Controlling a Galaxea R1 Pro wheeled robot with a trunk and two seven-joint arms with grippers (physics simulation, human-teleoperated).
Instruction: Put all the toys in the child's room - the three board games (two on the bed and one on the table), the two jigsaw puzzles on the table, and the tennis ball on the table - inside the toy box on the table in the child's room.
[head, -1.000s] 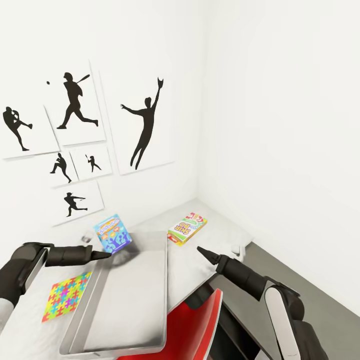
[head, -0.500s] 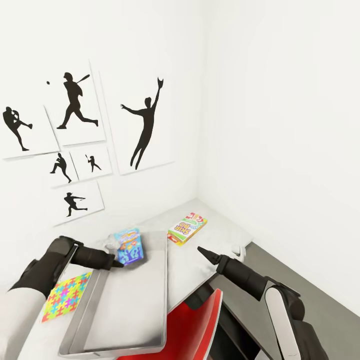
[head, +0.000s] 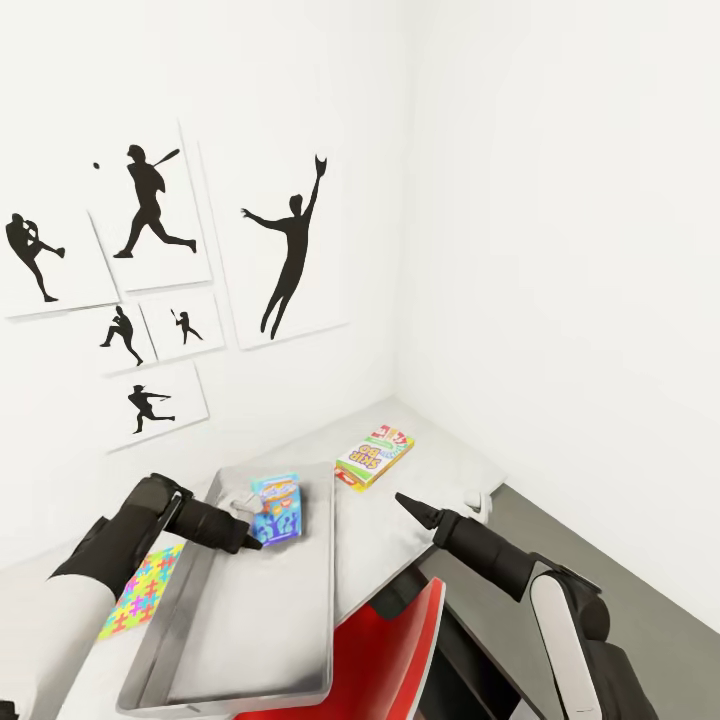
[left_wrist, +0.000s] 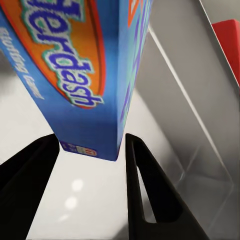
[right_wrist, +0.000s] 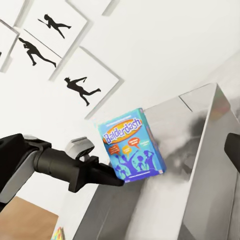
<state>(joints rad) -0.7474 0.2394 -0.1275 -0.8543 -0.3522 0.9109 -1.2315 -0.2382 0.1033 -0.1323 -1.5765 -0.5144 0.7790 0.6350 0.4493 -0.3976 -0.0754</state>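
Your left fingers (head: 252, 541) have carried the blue game (head: 277, 507) down into the toy box (head: 300, 640); they pinch its lower edge. Release next. Right fingers (head: 402, 498) look wide open, empty.

The head camera looks forward and down over the table (head: 440, 470) toward the room corner, the left wrist camera sits very close to the blue game box (left_wrist: 85, 75) between its fingers, and the right wrist camera views that box (right_wrist: 131, 145) and the toy box (right_wrist: 210, 150) from farther off.
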